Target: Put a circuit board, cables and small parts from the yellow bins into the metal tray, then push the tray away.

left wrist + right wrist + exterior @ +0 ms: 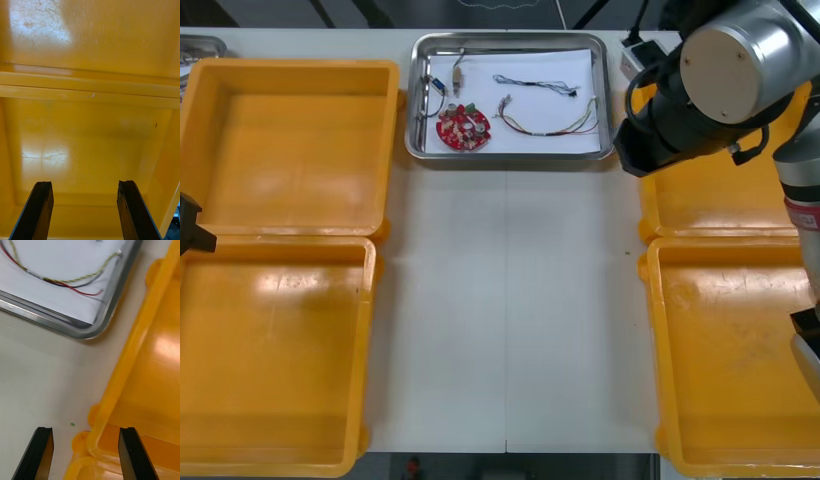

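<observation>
Black-fingered right gripper (85, 429), spread wide and empty, is held over the table (45, 382) beside a yellow bin (150, 352); just beyond it is seen the near right corner of the loaded metal tray (80, 331), long axis crosswise, well apart from the left gripper (84, 184), likewise spread and empty.

Steep overhead front camera shares the tray (56, 321) corner with the close right wrist camera; left wrist faces into bins (90, 86).

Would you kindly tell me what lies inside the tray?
A board, two cables and small metal parts on its white inside. What lies under the board is covered.
</observation>
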`<state>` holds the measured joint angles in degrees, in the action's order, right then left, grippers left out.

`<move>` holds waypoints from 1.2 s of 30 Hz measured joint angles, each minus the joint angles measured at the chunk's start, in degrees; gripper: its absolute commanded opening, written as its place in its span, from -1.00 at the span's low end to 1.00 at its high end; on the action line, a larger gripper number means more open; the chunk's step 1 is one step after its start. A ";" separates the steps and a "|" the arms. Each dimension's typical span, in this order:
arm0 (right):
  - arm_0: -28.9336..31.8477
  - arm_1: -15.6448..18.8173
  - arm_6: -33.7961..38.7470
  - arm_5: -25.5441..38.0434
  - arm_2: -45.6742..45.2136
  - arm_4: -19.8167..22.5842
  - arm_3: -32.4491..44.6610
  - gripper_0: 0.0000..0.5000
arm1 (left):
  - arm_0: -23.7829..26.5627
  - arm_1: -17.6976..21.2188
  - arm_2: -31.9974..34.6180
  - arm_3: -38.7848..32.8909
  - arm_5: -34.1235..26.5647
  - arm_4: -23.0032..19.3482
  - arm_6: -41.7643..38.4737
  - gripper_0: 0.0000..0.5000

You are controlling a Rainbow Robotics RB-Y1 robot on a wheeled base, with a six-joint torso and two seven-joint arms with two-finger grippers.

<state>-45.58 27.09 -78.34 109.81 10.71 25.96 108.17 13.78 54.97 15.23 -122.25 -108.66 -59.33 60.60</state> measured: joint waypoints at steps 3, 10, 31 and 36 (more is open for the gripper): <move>2.19 2.35 3.04 0.00 -1.02 0.51 1.35 1.00 | 0.00 0.00 0.00 0.00 0.00 0.00 0.00 1.00; 7.14 5.79 6.86 0.00 -7.88 5.73 2.21 1.00 | -0.01 0.01 0.00 -0.01 0.00 -0.01 0.00 1.00; 25.71 14.91 8.32 0.01 -26.25 20.26 12.09 1.00 | -0.02 0.01 0.00 -0.02 0.00 -0.02 0.01 1.00; 29.72 16.16 8.32 0.01 -29.43 21.47 14.45 1.00 | -0.02 0.01 0.00 -0.02 0.01 -0.02 0.01 1.00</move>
<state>-15.85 43.26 -70.02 109.82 -18.72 47.43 122.62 13.76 54.99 15.24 -122.27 -108.66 -59.35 60.61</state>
